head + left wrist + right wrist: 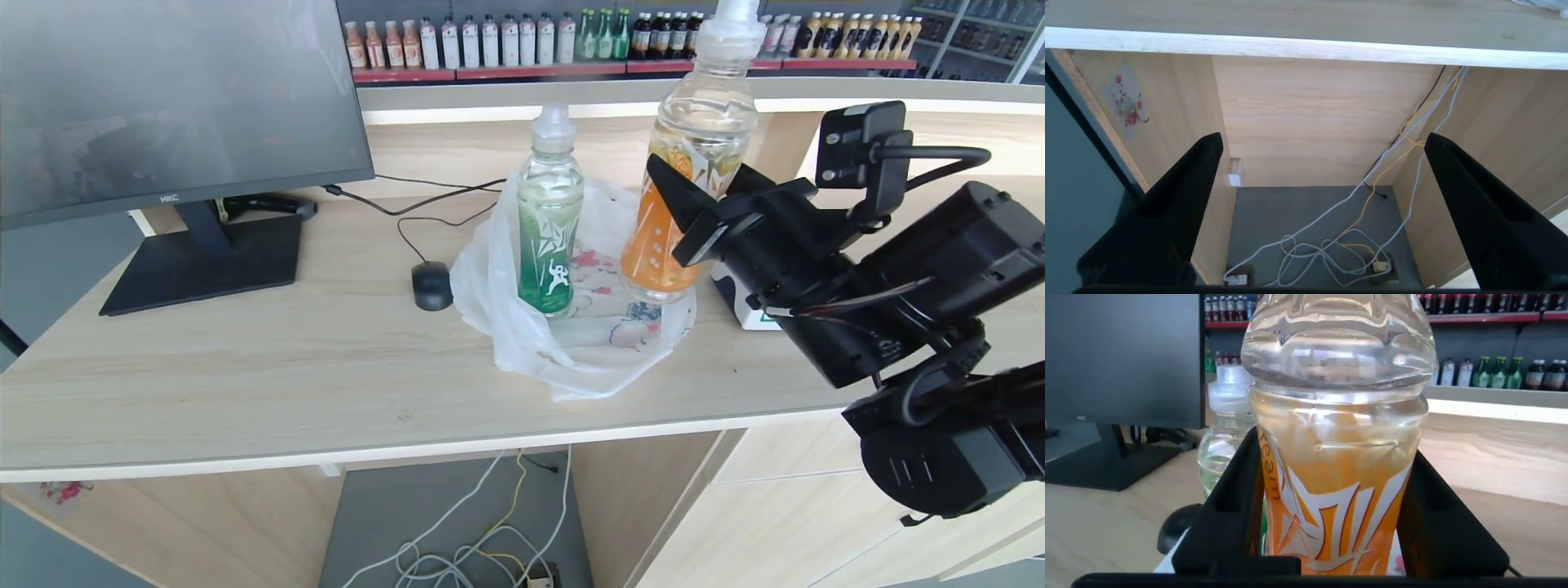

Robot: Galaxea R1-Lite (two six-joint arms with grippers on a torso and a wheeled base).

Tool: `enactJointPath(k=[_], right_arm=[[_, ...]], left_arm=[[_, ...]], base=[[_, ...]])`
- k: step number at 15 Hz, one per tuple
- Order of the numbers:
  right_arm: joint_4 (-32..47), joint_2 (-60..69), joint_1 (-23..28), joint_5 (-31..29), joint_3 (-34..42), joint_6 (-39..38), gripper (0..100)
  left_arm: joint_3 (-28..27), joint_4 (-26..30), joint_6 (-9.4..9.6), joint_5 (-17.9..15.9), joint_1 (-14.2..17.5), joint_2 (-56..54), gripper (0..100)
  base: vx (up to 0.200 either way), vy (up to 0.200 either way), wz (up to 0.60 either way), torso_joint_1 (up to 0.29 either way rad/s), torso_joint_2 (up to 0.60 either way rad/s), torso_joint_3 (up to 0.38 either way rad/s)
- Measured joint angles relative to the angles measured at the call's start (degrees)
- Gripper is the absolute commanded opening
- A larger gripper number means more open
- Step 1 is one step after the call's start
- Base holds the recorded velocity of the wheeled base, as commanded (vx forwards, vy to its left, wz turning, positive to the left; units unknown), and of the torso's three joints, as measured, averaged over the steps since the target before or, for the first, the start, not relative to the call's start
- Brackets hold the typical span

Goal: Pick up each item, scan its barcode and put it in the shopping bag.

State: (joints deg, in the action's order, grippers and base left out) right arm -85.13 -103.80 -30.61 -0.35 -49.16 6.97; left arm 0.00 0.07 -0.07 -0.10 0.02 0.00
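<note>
Orange bottle [694, 139] was upright at right side of white shopping bag [588, 367], pinched by right gripper [1339, 514]. Green bottle [551, 229] stood on bag beside it. Left gripper [1323, 216] hung below counter [245, 367] edge, spread wide, holding nothing. Mouse [431, 286] lay just beside bag.

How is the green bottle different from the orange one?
The green bottle has a green label, and the orange bottle has an orange one. The orange bottle looks taller and fatter than the green bottle. The orange bottle is held between the fingers of the right gripper, while the green bottle stands free. Both are clear, upright and pale-capped, but only the green one is on the white shopping bag.
</note>
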Motion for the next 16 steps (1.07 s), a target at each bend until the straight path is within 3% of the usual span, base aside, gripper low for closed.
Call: enactJointPath(k=[3,8,16], right_arm=[[4.2,-1.0,2.2,3.4,-3.3,-0.1,0],[4.7,-4.7,4.8,5.4,-6.2,-0.4,0],[4.7,-11.6,6.2,5.4,-11.3,-1.3,0]], left_arm=[[0.0,0.0,0.00,0.0,0.0,0.0,100],[0.0,0.0,0.00,0.0,0.0,0.0,100],[0.0,0.0,0.02,0.0,0.0,0.0,100]], base=[[0.000,0.000,0.00,0.000,0.00,0.000],[0.000,0.000,0.00,0.000,0.00,0.000],[0.000,0.000,0.00,0.000,0.00,0.000]])
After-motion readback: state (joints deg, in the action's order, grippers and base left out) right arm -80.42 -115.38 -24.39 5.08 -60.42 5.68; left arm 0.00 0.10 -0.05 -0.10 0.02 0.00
